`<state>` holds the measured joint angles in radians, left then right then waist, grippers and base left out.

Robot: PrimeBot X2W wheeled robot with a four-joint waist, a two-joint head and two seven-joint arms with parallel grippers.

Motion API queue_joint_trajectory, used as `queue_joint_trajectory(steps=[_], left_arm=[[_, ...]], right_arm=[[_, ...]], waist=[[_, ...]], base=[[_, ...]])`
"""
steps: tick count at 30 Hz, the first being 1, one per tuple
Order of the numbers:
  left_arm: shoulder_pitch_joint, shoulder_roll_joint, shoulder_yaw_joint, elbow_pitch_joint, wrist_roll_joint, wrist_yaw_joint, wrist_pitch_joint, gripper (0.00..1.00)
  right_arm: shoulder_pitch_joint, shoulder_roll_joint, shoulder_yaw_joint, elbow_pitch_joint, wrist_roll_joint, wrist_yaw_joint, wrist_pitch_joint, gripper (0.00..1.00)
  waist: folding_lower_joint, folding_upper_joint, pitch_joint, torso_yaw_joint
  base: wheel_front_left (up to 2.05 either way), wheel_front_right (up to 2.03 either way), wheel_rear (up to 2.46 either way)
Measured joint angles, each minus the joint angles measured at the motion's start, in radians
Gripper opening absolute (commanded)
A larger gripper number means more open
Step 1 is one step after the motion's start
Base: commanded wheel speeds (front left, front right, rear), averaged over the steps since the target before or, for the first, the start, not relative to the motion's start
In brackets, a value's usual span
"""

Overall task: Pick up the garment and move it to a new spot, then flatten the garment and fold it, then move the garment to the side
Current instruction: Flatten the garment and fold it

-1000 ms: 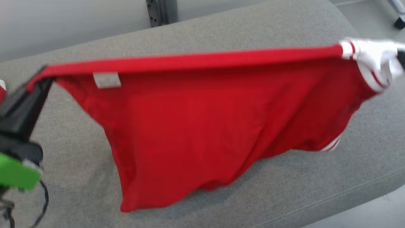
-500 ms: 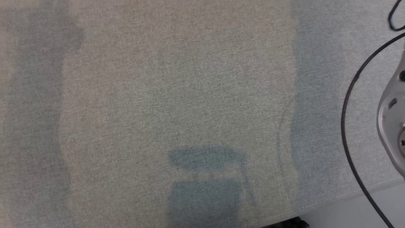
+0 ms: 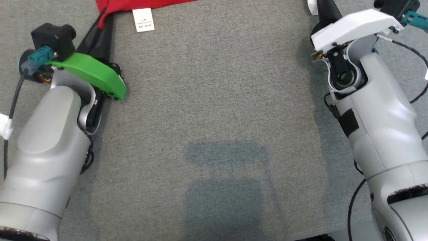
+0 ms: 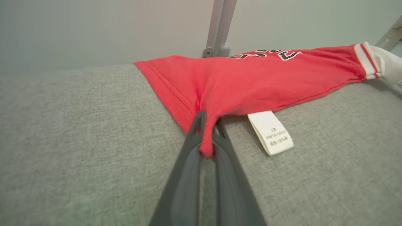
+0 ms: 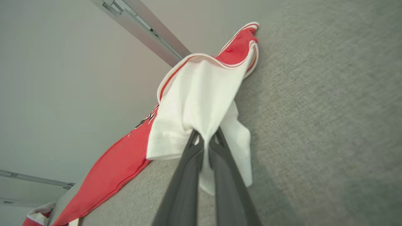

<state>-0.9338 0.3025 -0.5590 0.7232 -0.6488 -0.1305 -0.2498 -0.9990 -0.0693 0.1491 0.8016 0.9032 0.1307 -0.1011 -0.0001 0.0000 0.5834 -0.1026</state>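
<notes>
Head view: the left gripper (image 3: pixel 103 20) is reaching toward the upper left, its two dark fingers pressed together on a red corner of the garment (image 3: pixel 117 5). The garment is lying on the grey cushion (image 3: pixel 214 100) along the top edge of the frame, which is cropping most of it. A white care label (image 3: pixel 143 20) is lying flat on the cushion just beside the pinched corner. A green cover (image 3: pixel 90 72) is sitting on the left wrist. The right gripper (image 3: pixel 325 8) is pointing up and slightly left. Its fingertips are running out of frame, and a scrap of white fabric is showing beside them. A white cover (image 3: pixel 354 23) is sitting on the right wrist.

Left wrist view: both fingers are clamping flat against each other on a bunched red hem corner. The garment is spreading away across the cushion, with printed lettering (image 4: pixel 276 53) facing up near its far edge and a white sleeve (image 4: pixel 381 62) with a striped cuff at the right. The care label is protruding from under the hem, just right of the fingers. A metal post (image 4: pixel 218 28) is rising behind the cushion.

Right wrist view: the fingers are pressing together, pinching the white sleeve fabric, which is bunching above them. The red body is trailing toward the lower left along the cushion.
</notes>
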Motion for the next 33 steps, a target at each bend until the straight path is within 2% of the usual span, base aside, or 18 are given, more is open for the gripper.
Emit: queue_joint_trajectory(steps=[5,12,19,24,26,30,33], left_arm=[[0.079,0.006,-0.017,-0.036,-0.032,0.0,-0.015,0.0],[0.272,0.028,0.076,-0.151,-0.041,-0.001,-0.014,0.0],[0.599,0.041,0.126,-0.293,-0.082,0.001,-0.014,0.0],[0.921,0.021,0.13,-0.414,-0.093,0.063,-0.014,0.0],[1.045,0.013,0.115,-0.482,-0.094,0.102,-0.014,0.0],[1.193,-0.008,0.106,-0.606,-0.115,0.163,-0.007,0.0],[1.241,-0.007,0.092,-0.7,-0.125,0.185,0.025,0.0]], right_arm=[[0.142,-0.052,0.018,-0.135,0.076,0.002,0.014,0.0],[0.334,-0.091,0.018,-0.244,0.191,0.002,0.052,0.0],[0.609,-0.142,-0.026,-0.351,0.374,0.001,0.194,0.0],[0.87,-0.181,-0.066,-0.471,0.47,0.001,0.281,0.0],[0.987,-0.192,-0.091,-0.536,0.498,0.001,0.291,0.0],[1.146,-0.197,-0.13,-0.642,0.524,0.001,0.295,0.0],[1.209,-0.198,-0.153,-0.704,0.528,0.001,0.295,0.0]], waist=[[0.0,0.0,-0.03,0.019],[0.0,0.0,-0.123,0.023],[0.0,0.0,-0.268,0.014],[0.0,0.0,-0.391,0.006],[-0.0001,0.0,-0.442,0.002],[-0.0001,0.0,-0.516,-0.005],[-0.0001,0.0,-0.553,-0.009]], base=[[0.0,0.0,0.0],[0.0,0.0,0.0],[0.0,0.0,0.0],[0.0,0.0,0.0],[0.0,0.0,0.0],[0.0,0.0,0.0],[0.0,0.0,0.0]])
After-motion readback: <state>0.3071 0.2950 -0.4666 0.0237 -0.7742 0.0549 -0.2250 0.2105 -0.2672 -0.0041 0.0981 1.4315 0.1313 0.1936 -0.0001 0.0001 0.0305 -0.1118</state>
